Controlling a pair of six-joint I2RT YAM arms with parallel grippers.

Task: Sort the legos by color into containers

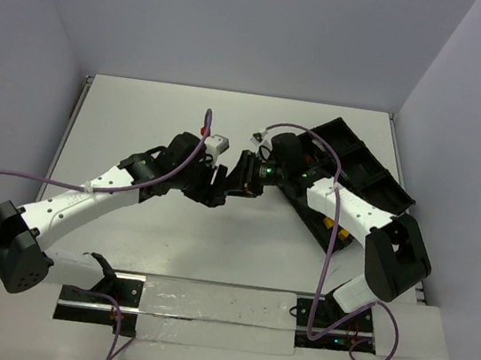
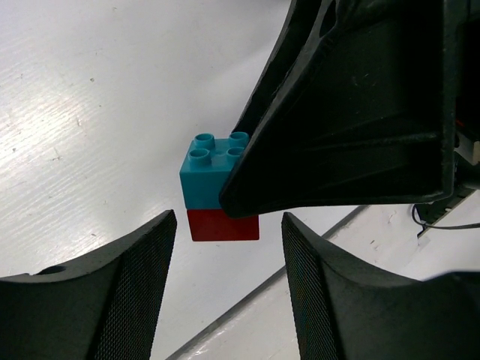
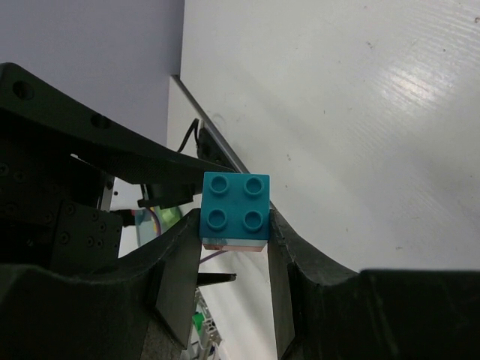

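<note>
Holding a two-brick clump up off the desk (image 1: pixel 141 121), the right fingers (image 3: pixel 304 274) are clamped tight on both sides of the cyan brick (image 3: pixel 236 206). We see its four studs facing the right wrist camera. A red brick (image 2: pixel 223 225) is stuck to the cyan one on the side away from the studs. In the right wrist view only a thin pale-red strip of it shows.

The left fingers (image 2: pixel 120 292) stand apart at medium width, one on each side of the red brick. We see a sliver of desk between each pad and the brick, so they grip nothing and do not touch it. In the left wrist view the right arm's black finger covers the right part of the cyan brick.

From the top view we see both arms meeting nose to nose over the middle of the desk, and the clump itself is hidden between them. The black divided tray (image 1: pixel 363 166) lies at an angle on the right side of the desk, partly under the right arm and well apart from the clump. We cannot tell what lies in its compartments.
</note>
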